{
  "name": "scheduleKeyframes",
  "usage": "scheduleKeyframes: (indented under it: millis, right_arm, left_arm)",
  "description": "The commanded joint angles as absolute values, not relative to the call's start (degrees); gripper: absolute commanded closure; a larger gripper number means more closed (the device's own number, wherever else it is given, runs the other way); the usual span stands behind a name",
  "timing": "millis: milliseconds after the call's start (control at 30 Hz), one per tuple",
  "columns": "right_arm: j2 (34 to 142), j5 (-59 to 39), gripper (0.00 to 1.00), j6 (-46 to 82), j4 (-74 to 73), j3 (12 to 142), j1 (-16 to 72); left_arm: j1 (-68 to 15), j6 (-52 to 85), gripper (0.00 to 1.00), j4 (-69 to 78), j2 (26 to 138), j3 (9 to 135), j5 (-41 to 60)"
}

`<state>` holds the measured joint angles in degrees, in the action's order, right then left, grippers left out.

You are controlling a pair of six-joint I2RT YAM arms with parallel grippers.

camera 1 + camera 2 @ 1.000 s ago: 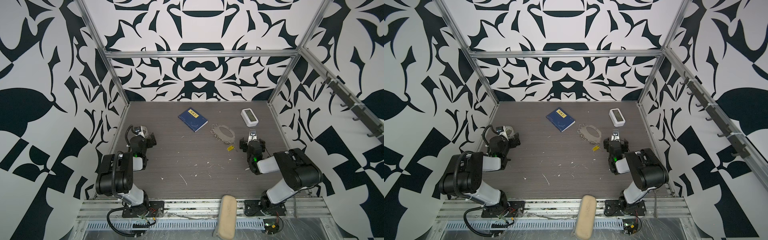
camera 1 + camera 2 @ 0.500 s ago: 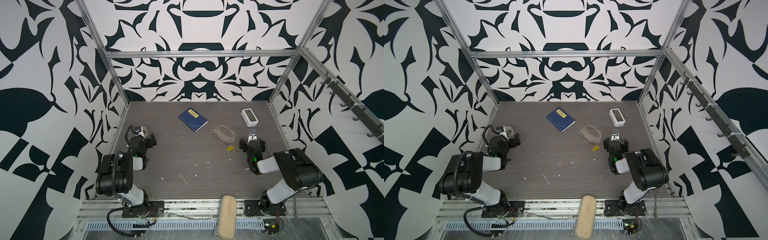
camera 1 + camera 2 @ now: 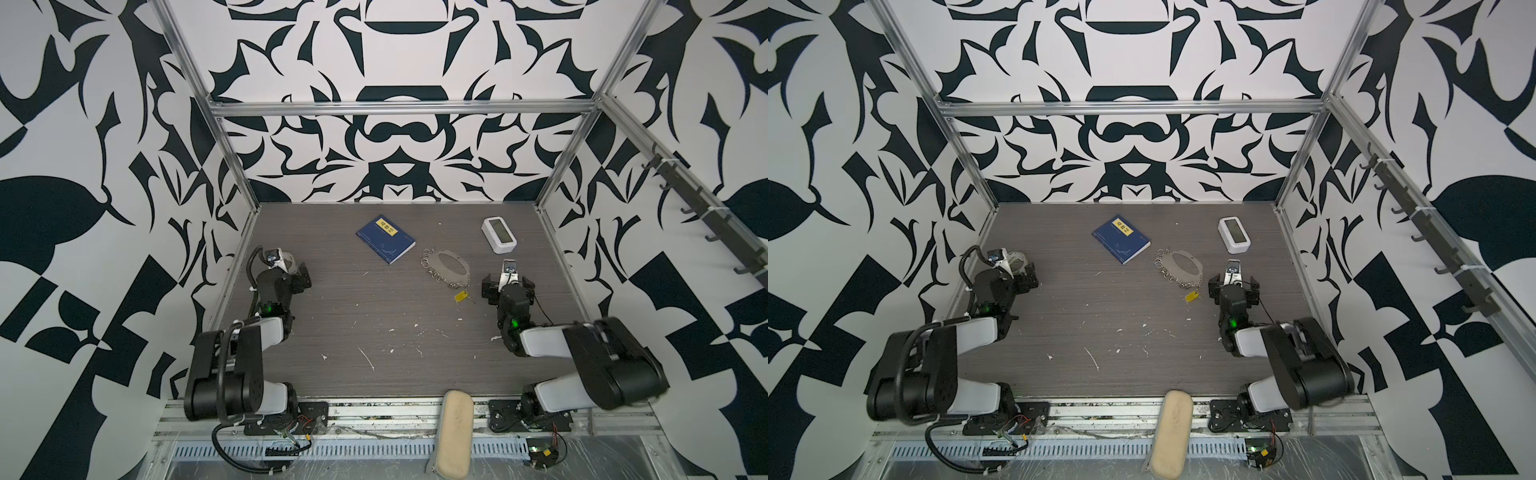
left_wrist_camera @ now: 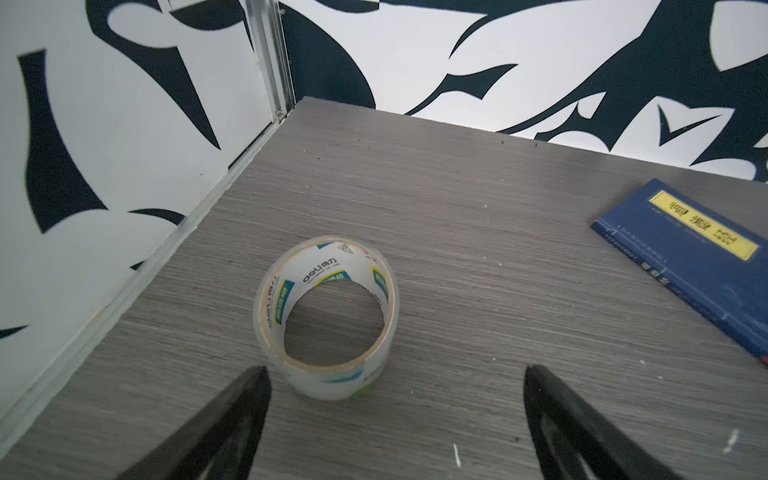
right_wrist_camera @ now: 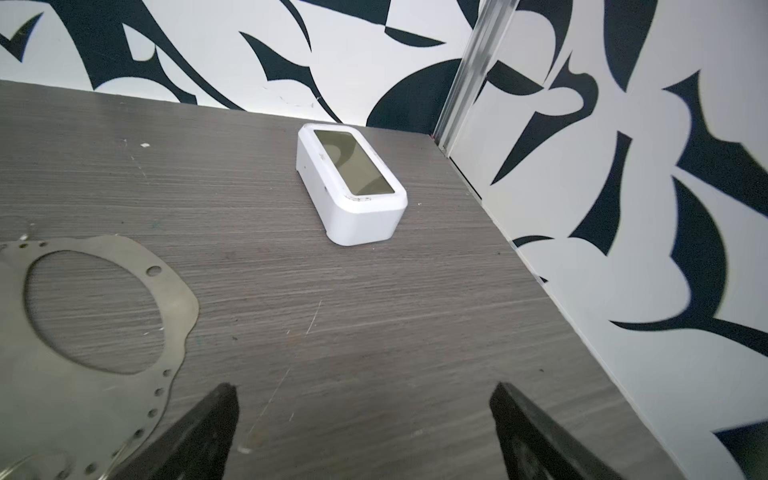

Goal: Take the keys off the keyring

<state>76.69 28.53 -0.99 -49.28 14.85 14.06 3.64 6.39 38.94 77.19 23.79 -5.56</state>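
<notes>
The keyring [image 3: 460, 264] [image 3: 1195, 264] lies flat on the grey table right of the middle: a thin metal oval with several small silver rings along its near-left side. The keys [image 3: 460, 296] [image 3: 1191, 296], a yellow tag with a bit of silver metal, lie at its near end. My right gripper [image 3: 508, 286] [image 3: 1233, 286] sits low just right of the keys, open and empty. In the right wrist view the gripper [image 5: 365, 387] has bare table between its fingers, the keyring [image 5: 178, 311] lies beside it, and the keys are out of view. My left gripper [image 3: 302, 277] [image 4: 395, 370] is open at the far left.
A clear tape roll [image 4: 332, 384] [image 3: 287, 262] stands just ahead of the left gripper by the left wall. A blue book [image 3: 386, 239] [image 4: 698, 257] lies at the back middle and a white clock [image 3: 498, 235] [image 5: 353, 183] at the back right. A beige pouch [image 3: 455, 436] lies on the front rail.
</notes>
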Motion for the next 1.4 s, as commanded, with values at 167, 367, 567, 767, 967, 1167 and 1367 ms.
scheduleKeyframes:
  millis: [167,367,567,767,967,1167,1367]
  right_arm:
    - [62.5,21.8,0.07,17.6,5.0,37.3,15.8]
    - [73.1,6.2,0.05,22.2,18.6,49.8,15.7]
    - [86.3,-5.9,0.04,20.6,22.8,61.2,15.7]
    - [98.9,-12.8,0.03,19.7,26.8,71.2,15.7]
    - [105.6,-14.7,0.03,19.5,28.6,76.0,15.6]
    - [106.6,-15.5,0.04,19.8,29.3,75.4,15.6]
    - [105.6,-16.0,0.04,19.4,28.1,73.0,15.6]
  left_arm:
    - [-3.9,10.1,0.01,10.4,64.4,34.7,-6.1]
    - [-13.5,14.3,0.01,7.6,62.6,35.7,-6.0]
    - [-22.4,18.6,0.01,5.2,65.0,37.9,-7.8]
    - [-28.1,19.7,0.01,4.3,68.4,39.5,-8.6]
    - [-32.3,18.0,0.01,2.2,70.5,41.0,-12.0]
    - [-32.8,17.9,0.01,1.4,71.8,42.0,-11.3]
    - [-32.9,16.6,0.01,1.3,71.8,42.1,-12.3]
